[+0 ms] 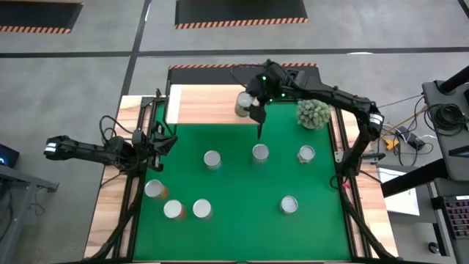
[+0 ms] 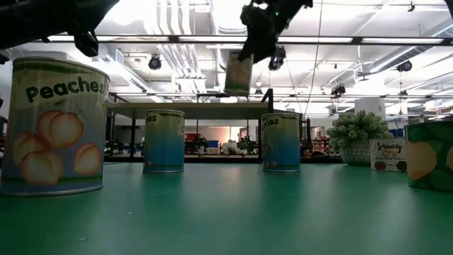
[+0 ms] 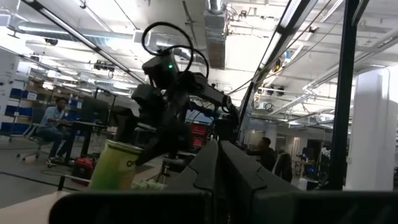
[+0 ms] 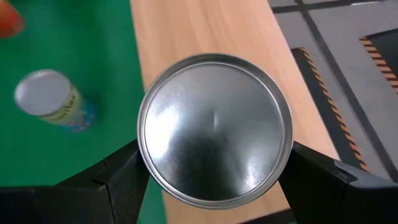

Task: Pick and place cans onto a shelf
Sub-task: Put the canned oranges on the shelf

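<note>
My right gripper (image 1: 248, 103) is shut on a green-labelled can (image 4: 214, 127) with a silvery top. It holds the can above the light-wood shelf (image 1: 209, 104) at the mat's far edge. In the low view the can (image 2: 238, 73) hangs above the shelf board (image 2: 184, 108). Several other cans stand upright on their bases on the green mat, among them three in a row (image 1: 212, 159), (image 1: 260, 152), (image 1: 306, 153). My left gripper (image 1: 160, 141) waits at the mat's left edge, its fingers (image 3: 217, 171) together and empty. My right gripper pinches the can between its two fingers (image 4: 121, 177), on opposite sides of its wall (image 4: 144, 163) just below the top rim. The fingers come from above, pointing down. The can hangs nearly upright, lifted clear of the shelf.
A fuzzy pale-green ball plant (image 1: 314, 114) stands at the mat's far right, beside the shelf's right end. Three cans (image 1: 174, 208) cluster at the near left and one (image 1: 289, 204) stands at the near right. A large peaches can (image 2: 53, 127) stands close to the low camera.
</note>
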